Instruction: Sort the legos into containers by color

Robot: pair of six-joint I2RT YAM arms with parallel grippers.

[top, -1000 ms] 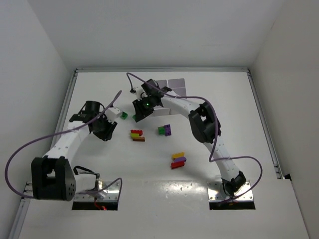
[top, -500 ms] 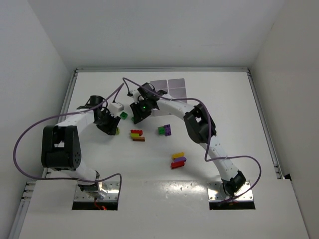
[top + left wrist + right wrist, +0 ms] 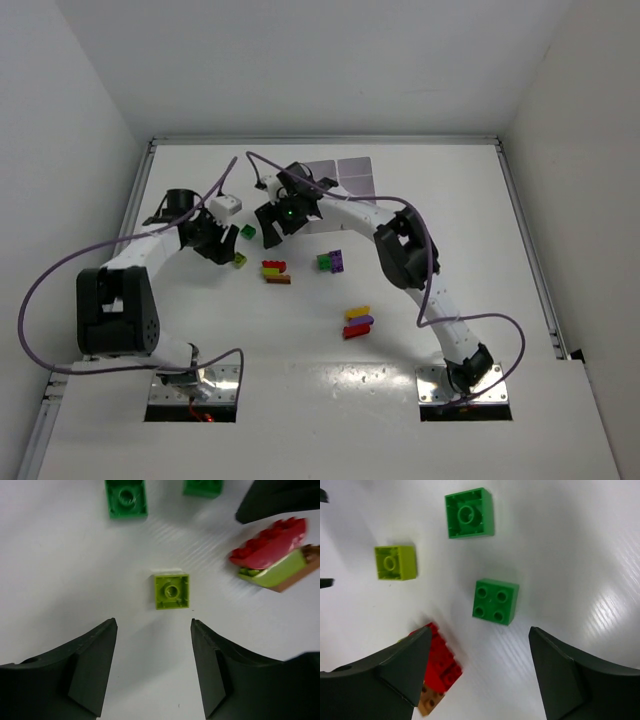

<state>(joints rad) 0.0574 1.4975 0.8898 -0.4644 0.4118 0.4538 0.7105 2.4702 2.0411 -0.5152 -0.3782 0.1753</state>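
On the bench's (image 3: 480,250) left side, the left gripper (image 3: 152,626) hangs with fingers apart just short of a lime brick (image 3: 171,591), having just let go of it. The right gripper (image 3: 480,632), spread wider and empty, hovers by a green brick (image 3: 495,601). The white tray (image 3: 355,176) sits nearby.

- Lime brick (image 3: 171,591): smooth, slightly glossy plastic.
- Green brick (image 3: 495,601): same shiny plastic.
- Desk (image 3: 580,540): white, smooth, with a soft sheen.
- Fingers (image 3: 90,665): dark matt plastic.
- Base plates (image 3: 225,378), near edge: bare shiny metal.
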